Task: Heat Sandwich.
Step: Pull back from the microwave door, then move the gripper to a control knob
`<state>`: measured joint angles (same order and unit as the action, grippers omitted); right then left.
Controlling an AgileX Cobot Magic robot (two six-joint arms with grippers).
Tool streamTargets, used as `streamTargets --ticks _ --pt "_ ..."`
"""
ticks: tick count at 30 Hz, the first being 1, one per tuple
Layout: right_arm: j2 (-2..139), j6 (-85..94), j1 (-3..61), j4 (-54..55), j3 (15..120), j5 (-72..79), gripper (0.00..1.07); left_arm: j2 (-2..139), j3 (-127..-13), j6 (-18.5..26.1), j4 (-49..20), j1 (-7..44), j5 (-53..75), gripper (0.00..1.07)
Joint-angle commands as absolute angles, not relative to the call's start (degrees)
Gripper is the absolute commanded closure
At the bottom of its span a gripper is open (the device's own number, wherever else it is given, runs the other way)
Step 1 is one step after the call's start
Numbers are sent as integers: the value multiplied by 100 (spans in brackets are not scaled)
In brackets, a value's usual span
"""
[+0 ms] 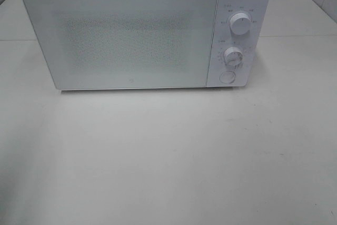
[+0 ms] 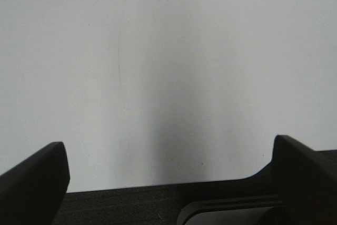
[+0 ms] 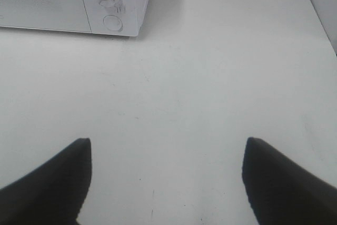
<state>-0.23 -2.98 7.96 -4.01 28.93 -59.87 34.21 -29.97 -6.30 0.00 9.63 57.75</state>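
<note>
A white microwave [image 1: 137, 32] stands at the back of the white table [image 1: 168, 156] with its door shut. Two dials [image 1: 240, 25] and a round button [image 1: 227, 77] sit on its right panel. The sandwich and its plate are out of view in every frame. No arm shows in the exterior high view. My left gripper [image 2: 168, 169] is open and empty over bare table near a dark edge. My right gripper [image 3: 166, 167] is open and empty over the table, well short of the microwave's panel corner [image 3: 113, 3].
The table top seam runs behind the microwave [image 1: 295, 36]. A dark strip and a grey rounded part [image 2: 231, 212] lie at the table edge under the left gripper. The table's far right edge shows in the right wrist view [image 3: 318, 19].
</note>
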Motion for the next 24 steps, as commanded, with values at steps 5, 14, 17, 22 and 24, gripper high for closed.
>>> streamTargets --ticks 5,14,17,22,24 --pt "-172 -281 773 -384 2888 -5964 31 3283 -2848 -464 -52 940 5947 9" --pt "-172 -281 773 -384 2888 -5964 31 3163 -2848 -464 -52 940 5942 9" --pt "-172 -281 773 -384 2888 -5964 31 2997 -2848 -464 -52 940 5942 9" --pt "-172 -281 773 -384 2888 -5964 31 2447 -2848 -464 -52 928 5942 9" --pt "-172 -281 773 -384 2888 -5964 31 2183 -2848 -447 -57 791 5936 9"
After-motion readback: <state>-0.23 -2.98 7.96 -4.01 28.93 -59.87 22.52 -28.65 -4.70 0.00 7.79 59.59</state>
